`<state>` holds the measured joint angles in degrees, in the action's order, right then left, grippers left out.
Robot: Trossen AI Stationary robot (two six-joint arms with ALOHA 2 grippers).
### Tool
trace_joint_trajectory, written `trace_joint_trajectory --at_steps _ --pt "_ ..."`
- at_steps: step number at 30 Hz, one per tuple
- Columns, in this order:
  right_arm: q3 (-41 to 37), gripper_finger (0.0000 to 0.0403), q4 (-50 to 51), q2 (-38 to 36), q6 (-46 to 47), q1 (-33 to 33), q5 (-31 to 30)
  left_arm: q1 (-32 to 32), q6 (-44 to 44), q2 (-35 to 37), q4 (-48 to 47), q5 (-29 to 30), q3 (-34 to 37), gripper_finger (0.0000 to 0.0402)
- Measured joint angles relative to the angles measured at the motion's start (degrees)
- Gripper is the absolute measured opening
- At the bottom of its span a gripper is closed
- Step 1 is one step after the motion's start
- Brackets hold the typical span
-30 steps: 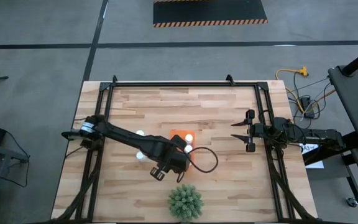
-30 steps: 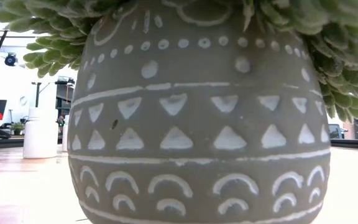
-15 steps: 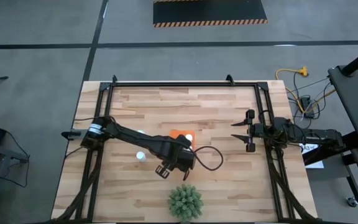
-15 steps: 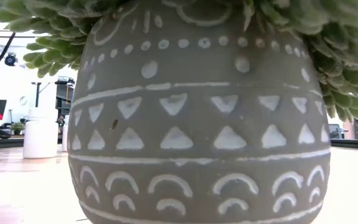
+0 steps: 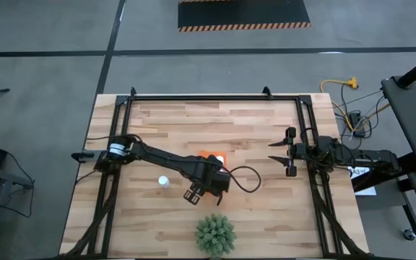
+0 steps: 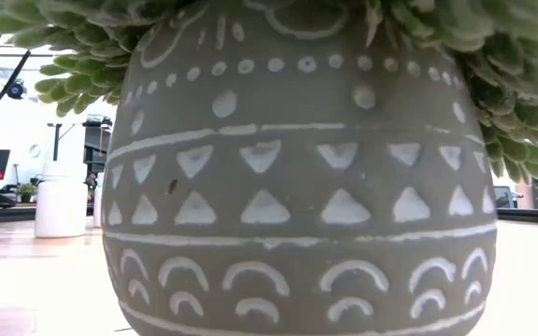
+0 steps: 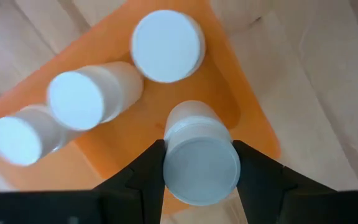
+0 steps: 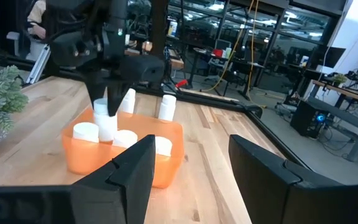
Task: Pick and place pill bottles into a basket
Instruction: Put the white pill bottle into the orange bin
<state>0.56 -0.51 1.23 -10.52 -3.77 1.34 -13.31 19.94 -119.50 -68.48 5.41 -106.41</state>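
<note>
Over the basket (image 7: 241,106), near the middle of the table (image 5: 266,209), my left gripper (image 7: 199,163) is clamped on a pill bottle (image 7: 199,155), one dark finger on each side of its body with the cap facing the wrist camera. I hold it upright above a free corner of the orange bin so that, when let go, it should drop in without knocking its neighbours. Three bottles (image 7: 98,96) already sit inside in a slanted row, which leaves that corner as the sensible gap. Two more (image 8: 166,107) stand on the wood just beyond the basket, so I judge the job a little past half done. My right gripper (image 5: 292,152) waits well apart near the table's right edge, its fingers spread and holding nothing, keeping out of the left arm's way.
</note>
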Motion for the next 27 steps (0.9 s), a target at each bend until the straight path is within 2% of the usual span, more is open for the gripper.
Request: trace_joint_trajectory --at_steps 13,20,27 --pt "0.00 0.0194 -0.01 0.03 0.01 0.00 0.00 0.14 -0.03 -3.13 0.78 -2.08 1.29 0.0143" --pt "0.00 0.0194 0.00 0.02 0.01 -0.01 0.00 0.14 -0.09 -3.13 0.58 -1.94 1.38 0.0175" --pt "0.00 0.0194 -0.01 0.06 0.00 0.00 0.00 0.19 -0.13 -2.74 0.52 -1.92 1.35 0.0182"
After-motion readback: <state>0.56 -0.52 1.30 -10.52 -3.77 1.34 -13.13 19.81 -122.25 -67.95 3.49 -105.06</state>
